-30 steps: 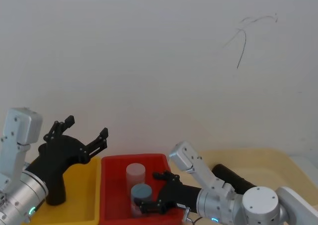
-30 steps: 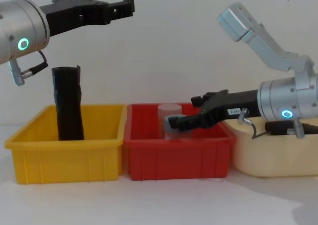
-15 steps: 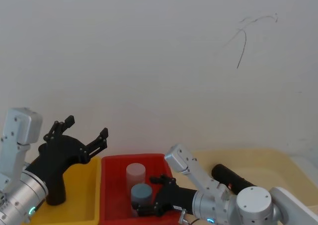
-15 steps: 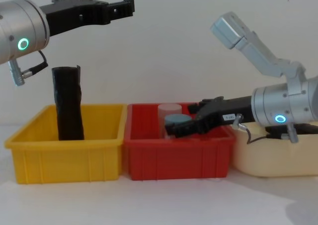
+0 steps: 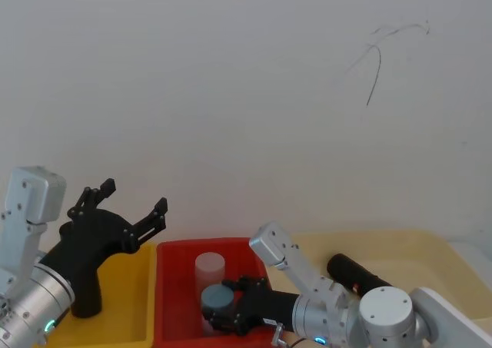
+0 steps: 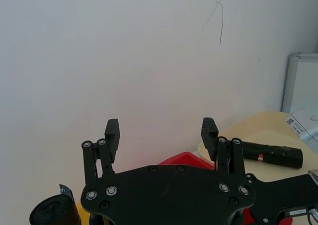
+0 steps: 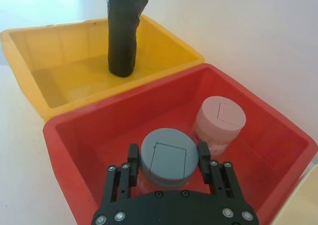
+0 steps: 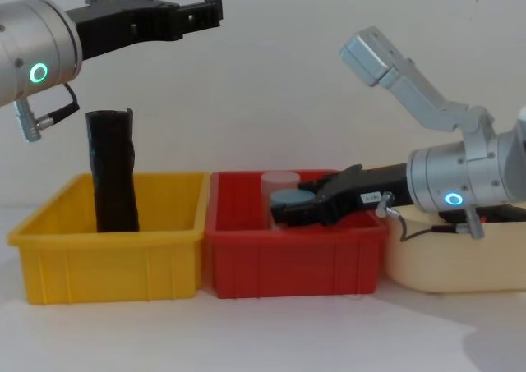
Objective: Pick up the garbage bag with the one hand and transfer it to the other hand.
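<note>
The garbage bag (image 8: 113, 171) is a tall black crinkled roll standing upright in the yellow bin (image 8: 107, 261); it also appears in the head view (image 5: 86, 290) and the right wrist view (image 7: 124, 26). My left gripper (image 8: 212, 11) hangs open well above and in front of it, empty (image 6: 160, 128). My right gripper (image 7: 168, 150) is low inside the red bin (image 8: 296, 257), closed, with a finger pressed to each side of a blue-lidded jar (image 7: 168, 158). A second black roll (image 5: 357, 275) lies flat in the beige tray (image 8: 444, 265).
A pale pink-lidded jar (image 7: 219, 120) stands just behind the blue-lidded one in the red bin. The three containers sit side by side: yellow, red, then beige. A white wall rises close behind them.
My right gripper has slid forward and to the left inside the red bin until its fingers flank the blue-lidded jar. The left arm and the garbage bag have not moved.
</note>
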